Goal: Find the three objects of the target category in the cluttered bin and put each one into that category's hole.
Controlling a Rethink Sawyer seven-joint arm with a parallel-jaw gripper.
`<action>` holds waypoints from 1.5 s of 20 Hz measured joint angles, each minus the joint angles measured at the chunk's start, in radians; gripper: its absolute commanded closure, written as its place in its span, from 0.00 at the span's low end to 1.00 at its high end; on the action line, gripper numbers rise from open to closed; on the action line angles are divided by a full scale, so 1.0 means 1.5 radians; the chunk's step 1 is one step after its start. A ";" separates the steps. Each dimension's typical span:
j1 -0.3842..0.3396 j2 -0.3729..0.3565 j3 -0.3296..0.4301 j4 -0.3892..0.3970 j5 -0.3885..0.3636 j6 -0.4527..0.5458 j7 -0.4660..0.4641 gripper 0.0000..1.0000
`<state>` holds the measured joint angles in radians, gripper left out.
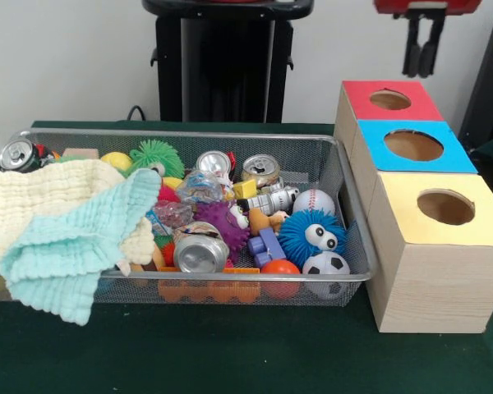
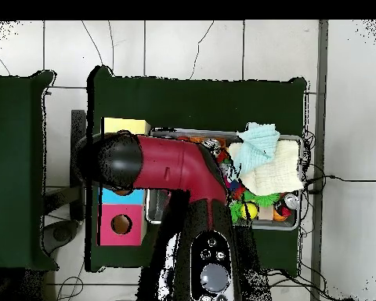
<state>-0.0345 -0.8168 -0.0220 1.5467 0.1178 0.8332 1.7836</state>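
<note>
gripper (image 1: 424, 59): jaws hang close together, empty, high behind the boxes | arm (image 2: 171, 166) across bin's box end | hole (image 1: 446, 207): yellow box, nearest, right of bin (image 1: 355, 215) | wads (image 1: 199, 187) mid-bin among cans, toys | cloths (image 1: 74, 226) cover left end | surface green

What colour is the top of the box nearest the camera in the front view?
Yellow; the box top with its round hole shows best in the front view.

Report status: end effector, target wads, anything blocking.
End effector raised above the red-topped wooden box, holding nothing. Confetti-printed white wrapper wads lie in the silver wire-mesh basket. Yellow-topped box's round hole unobstructed. Cream and mint cloths cover the basket's end.
</note>
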 measured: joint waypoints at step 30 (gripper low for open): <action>-0.201 0.087 0.125 0.079 -0.206 -0.174 0.000 0.00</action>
<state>-0.3354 -0.6864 0.1657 1.6656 -0.1919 0.5716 1.7834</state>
